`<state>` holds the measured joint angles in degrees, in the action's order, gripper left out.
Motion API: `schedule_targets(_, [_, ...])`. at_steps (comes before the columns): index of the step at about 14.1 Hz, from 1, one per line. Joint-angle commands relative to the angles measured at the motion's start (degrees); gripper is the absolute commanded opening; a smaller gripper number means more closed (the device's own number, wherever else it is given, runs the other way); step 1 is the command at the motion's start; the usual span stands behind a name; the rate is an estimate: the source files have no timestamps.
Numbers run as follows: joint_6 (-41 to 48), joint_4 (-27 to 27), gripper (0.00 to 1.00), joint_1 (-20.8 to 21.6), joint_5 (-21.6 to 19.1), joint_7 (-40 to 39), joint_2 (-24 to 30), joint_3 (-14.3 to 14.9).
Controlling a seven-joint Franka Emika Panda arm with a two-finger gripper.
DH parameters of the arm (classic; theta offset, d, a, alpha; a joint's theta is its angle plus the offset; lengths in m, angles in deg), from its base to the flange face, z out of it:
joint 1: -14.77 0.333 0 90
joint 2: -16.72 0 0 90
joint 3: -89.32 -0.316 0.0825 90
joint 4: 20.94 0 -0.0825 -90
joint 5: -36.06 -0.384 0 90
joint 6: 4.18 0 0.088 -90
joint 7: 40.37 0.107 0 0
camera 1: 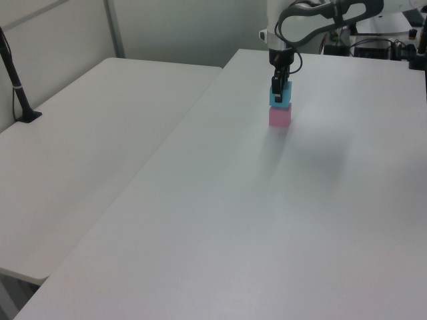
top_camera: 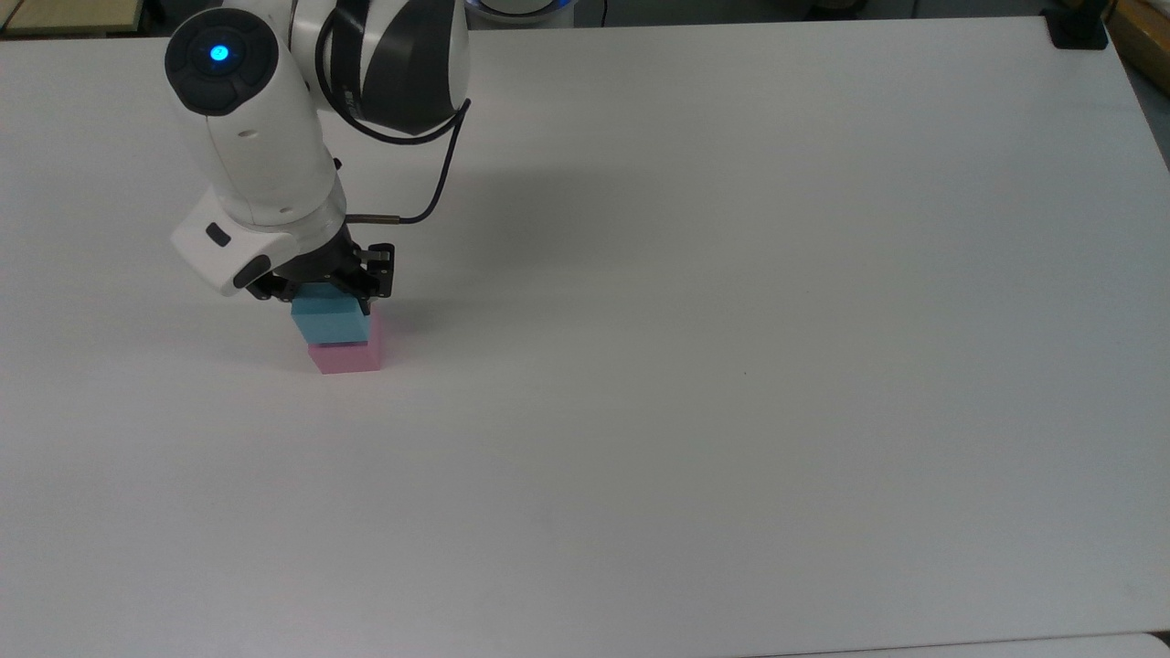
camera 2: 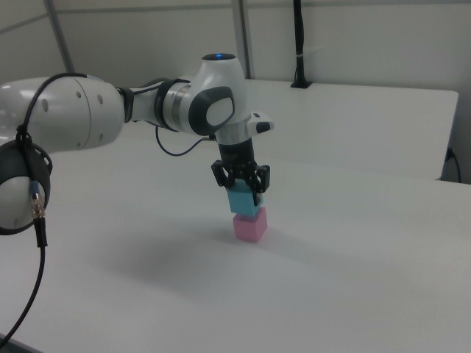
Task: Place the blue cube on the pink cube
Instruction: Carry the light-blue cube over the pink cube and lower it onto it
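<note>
We've got the tool [camera 2: 241, 187] clamped on the blue cube [camera 2: 243, 200], which sits on the pink cube [camera 2: 249, 227] on the bench [camera 2: 353, 250], so a crooked release may topple it.

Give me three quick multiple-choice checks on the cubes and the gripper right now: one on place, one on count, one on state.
1. Where is the blue cube?
A. On top of the pink cube
B. On the table beside the pink cube
C. Under the pink cube

2. How many cubes are on view?
A. One
B. Two
C. Three

3. What is the gripper doing?
A. Open, high above the table
B. Shut on the pink cube
C. Shut on the blue cube

Answers:
1. A: in the right view and the left view the blue cube sits directly on the pink one.
2. B: the top view shows one blue and one pink cube.
3. C: in the right view the fingers clasp the blue cube's upper sides.
</note>
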<state>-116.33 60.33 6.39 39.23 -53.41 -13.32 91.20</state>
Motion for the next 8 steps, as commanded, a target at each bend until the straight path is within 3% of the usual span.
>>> schedule_targets(1, [-0.8,-0.6,0.20,0.4,0.4,0.6,-0.3,1.0])
schedule_targets(4, [-1.1,-0.1,0.21,0.4,0.6,0.4,-0.8,1.0])
schedule_targets(8, [-1.7,-0.1,0.32,0.5,0.6,0.6,-1.1,1.0])
